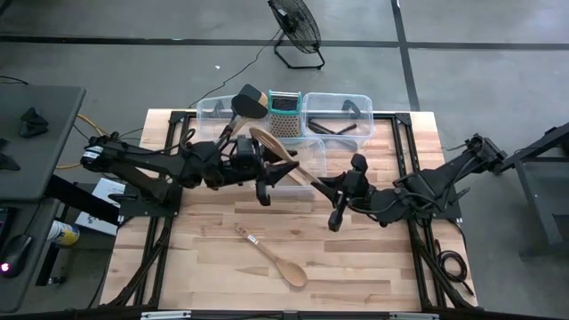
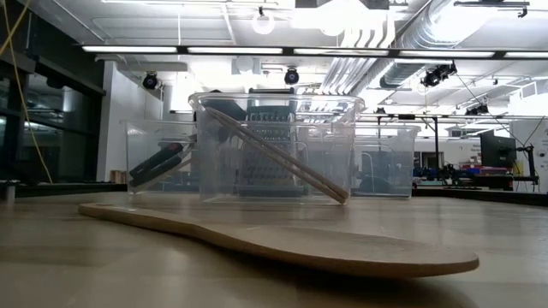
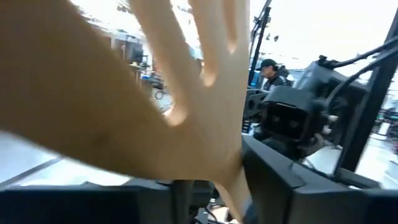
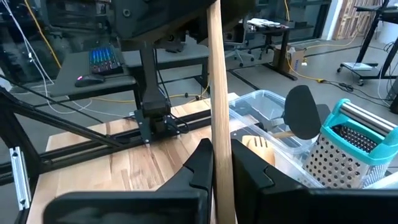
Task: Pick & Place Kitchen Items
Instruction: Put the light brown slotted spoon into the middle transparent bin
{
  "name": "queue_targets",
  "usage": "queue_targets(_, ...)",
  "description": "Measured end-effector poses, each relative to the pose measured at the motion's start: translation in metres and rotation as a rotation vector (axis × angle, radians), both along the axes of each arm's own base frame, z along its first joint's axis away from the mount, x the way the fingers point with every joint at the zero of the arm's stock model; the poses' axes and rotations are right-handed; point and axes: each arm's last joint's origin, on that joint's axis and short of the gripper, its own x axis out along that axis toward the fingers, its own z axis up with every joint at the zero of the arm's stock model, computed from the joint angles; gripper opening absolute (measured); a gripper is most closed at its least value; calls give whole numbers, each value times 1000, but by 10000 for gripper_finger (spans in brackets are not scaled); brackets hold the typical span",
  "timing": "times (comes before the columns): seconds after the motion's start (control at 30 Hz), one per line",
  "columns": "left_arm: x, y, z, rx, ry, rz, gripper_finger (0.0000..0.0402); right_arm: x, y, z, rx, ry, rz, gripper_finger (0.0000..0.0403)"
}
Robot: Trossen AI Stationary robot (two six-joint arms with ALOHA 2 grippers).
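Filling the left wrist view, a slotted wooden spatula (image 3: 155, 93) sits mid-handover above desk centre: right pincer (image 4: 214, 168) pinches its handle, left pincer (image 1: 267, 178) closes on its head. Mistimed release risks dropping it at 6 o'clock beside the wooden spoon (image 1: 276, 258).

Matt wood spoon (image 1: 283, 263), clear plastic bins (image 1: 338, 114), perforated metal grater (image 1: 284, 116)

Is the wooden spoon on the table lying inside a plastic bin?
No, the wooden spoon lies on the bare table, well apart from the bins.

Three clear bins (image 1: 333, 114), one grater (image 1: 284, 111), two arms.
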Motion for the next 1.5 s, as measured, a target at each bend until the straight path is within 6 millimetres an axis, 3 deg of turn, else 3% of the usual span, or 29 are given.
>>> queue_targets(0.23, 0, -3, 2, 2, -26, -73, 33, 1, 1, 0, 7, 3, 39, 23)
queue_targets(0.43, 0, -3, 2, 18, -19, -88, 32, 2, 1, 0, 4, 8, 60, 34)
queue_targets(0.63, 1, -2, -3, 31, 34, -46, 17, 1, 2, 3, 29, -25, 64, 128)
queue_targets(0.83, 2, 0, -9, 26, 96, 8, 17, -14, 8, 12, 62, -68, 53, 193)
queue_targets(1.03, 2, 2, -17, 25, 181, 86, 17, -40, 8, 18, 137, -75, 30, 205)
queue_targets(1.2, 3, 24, -23, -17, 250, 109, 17, -59, 1, 14, 198, -32, -6, 198)
queue_targets(1.5, 4, 72, -33, -102, 316, 89, 17, -69, -6, -4, 233, 89, -89, 192)
